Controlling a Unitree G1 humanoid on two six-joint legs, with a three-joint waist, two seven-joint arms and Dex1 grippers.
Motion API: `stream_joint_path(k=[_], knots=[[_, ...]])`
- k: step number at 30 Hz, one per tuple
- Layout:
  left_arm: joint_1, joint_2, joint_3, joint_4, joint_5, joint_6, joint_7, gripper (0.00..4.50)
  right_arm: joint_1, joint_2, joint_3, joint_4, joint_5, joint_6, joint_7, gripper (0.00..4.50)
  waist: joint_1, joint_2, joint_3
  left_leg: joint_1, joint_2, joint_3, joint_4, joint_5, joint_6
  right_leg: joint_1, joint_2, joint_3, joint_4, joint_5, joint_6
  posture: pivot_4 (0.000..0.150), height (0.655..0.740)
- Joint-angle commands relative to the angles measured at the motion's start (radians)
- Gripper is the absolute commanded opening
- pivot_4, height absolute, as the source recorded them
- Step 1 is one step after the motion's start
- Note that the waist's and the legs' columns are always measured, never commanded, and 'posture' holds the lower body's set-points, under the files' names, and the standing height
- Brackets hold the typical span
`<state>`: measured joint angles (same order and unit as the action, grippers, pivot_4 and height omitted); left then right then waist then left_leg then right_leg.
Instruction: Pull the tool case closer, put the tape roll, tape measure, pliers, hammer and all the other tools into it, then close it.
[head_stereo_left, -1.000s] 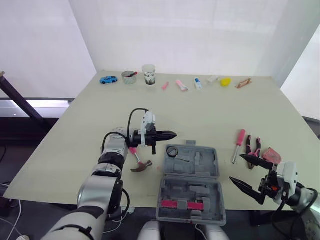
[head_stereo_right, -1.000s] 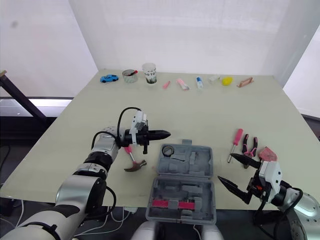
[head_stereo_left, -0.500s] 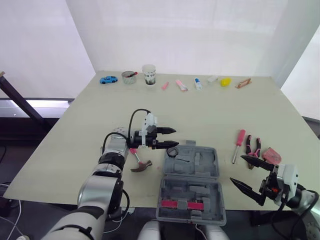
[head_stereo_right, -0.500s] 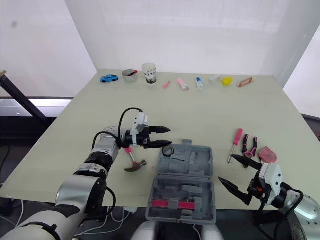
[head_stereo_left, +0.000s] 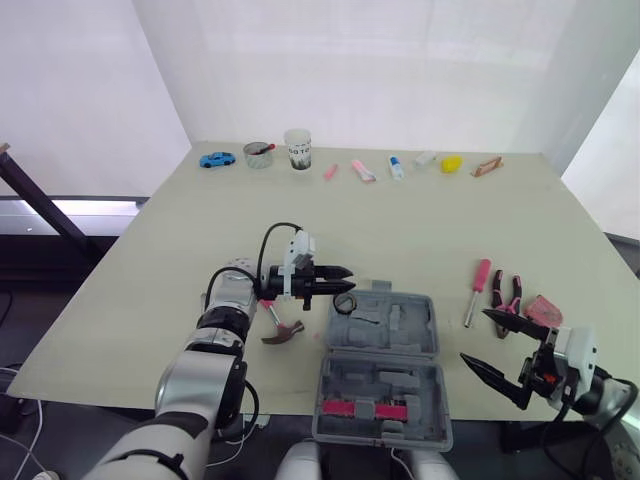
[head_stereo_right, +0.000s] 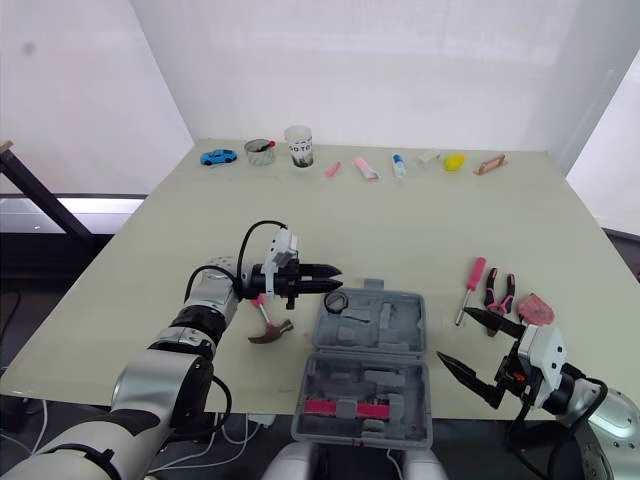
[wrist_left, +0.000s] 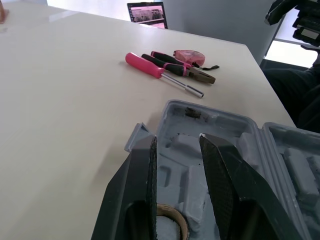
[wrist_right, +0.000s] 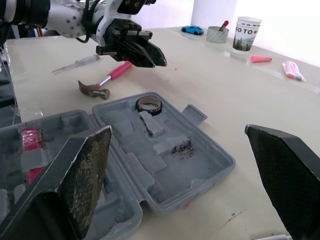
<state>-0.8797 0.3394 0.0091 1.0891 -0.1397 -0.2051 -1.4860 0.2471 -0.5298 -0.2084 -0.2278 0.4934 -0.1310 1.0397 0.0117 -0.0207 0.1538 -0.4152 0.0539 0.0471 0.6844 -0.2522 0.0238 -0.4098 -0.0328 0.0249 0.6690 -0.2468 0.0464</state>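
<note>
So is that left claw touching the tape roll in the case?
Apart. The right wrist view shows bare table between the left gripper and the tape roll.

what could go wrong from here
1. The left gripper hangs, jaws open, over the tape roll in the tool case; pulling away could snag the roll.
2. The hammer lies beside the case, below that gripper; a sweep could knock it.
3. The tape measure sits by the right gripper; a nudge might shift it.
</note>
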Motion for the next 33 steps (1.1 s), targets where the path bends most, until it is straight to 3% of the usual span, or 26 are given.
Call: stream_joint_path(k=[1,2,4,18,33], knots=[[-0.014,0.003,0.005,0.003,-0.007,0.000,-0.021,1.49,-0.006,-0.008,-0.005,-0.021,0.005,-0.012,-0.004,4.50,0.000,0.000,0.000,0.000,0.000,0.000,0.000,0.000,0.000,0.000,0.000,0.000,0.000,0.000,0.000,0.150,0.7400],[-0.014,0.002,0.007,0.005,-0.008,0.000,-0.016,0.97,-0.007,-0.007,-0.005,-0.022,0.005,-0.012,-0.005,4.50,0.000,0.000,0.000,0.000,0.000,0.000,0.000,0.000,0.000,0.000,0.000,0.000,0.000,0.000,0.000,0.150,0.7400],[-0.015,0.004,0.005,0.006,0.000,-0.014,0.002,0.40,-0.003,-0.006,-0.005,-0.026,0.005,-0.012,-0.008,4.50,0.000,0.000,0.000,0.000,0.000,0.000,0.000,0.000,0.000,0.000,0.000,0.000,0.000,0.000,0.000,0.150,0.7400],[0.000,-0.015,-0.031,0.048,0.060,-0.098,0.056,0.40,-0.017,-0.006,0.003,-0.006,-0.001,-0.018,-0.004,4.50,0.000,0.000,0.000,0.000,0.000,0.000,0.000,0.000,0.000,0.000,0.000,0.000,0.000,0.000,0.000,0.150,0.7400],[0.008,-0.042,-0.141,0.166,0.246,-0.173,0.254,0.40,-0.030,-0.006,0.023,-0.054,0.006,0.010,-0.024,4.50,0.001,0.000,0.000,0.000,0.000,0.000,0.000,0.000,0.000,0.000,0.000,0.000,0.000,0.000,0.000,0.150,0.7400]])
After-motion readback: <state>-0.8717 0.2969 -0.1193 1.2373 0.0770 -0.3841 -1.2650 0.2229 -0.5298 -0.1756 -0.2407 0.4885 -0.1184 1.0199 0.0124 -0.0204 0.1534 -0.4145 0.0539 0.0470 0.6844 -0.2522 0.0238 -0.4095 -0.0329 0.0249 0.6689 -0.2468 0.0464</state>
